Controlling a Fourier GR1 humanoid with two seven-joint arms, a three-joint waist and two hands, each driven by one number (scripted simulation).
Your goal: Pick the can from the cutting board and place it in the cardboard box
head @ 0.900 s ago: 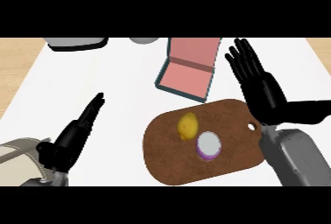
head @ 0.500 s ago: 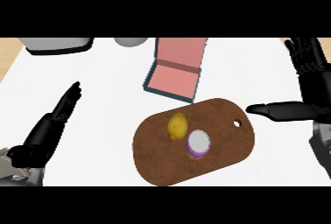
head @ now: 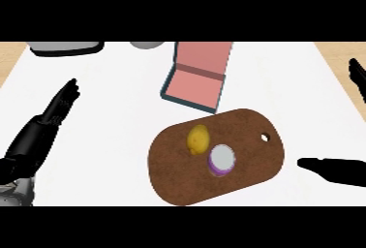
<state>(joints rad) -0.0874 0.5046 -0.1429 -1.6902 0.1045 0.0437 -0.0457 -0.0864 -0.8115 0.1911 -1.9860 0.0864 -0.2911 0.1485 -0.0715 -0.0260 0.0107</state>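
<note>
The can [head: 221, 160] stands upright on the cutting board [head: 178, 179], a little right of the middle, with its pale lid facing up. A yellow fruit [head: 197, 138] lies just beside it on the far-left side, almost touching. The cardboard box [head: 193, 88] is open and lies just past the far edge of the board.

My right robot hand [head: 336, 169] is at the right edge, beside the board, apart from the can. I see its thumb pointing toward the board and some fingers [head: 356, 77] higher up, so it is spread wide and holds nothing. My left robot hand [head: 50, 121] rests on the left, with fingers straight, well apart from everything.

I think the risk is in the approach. If I come from the right too low, my thumb may hit the board edge and shift it. If I close too far on the far side, I may push the fruit or tip the can.
</note>
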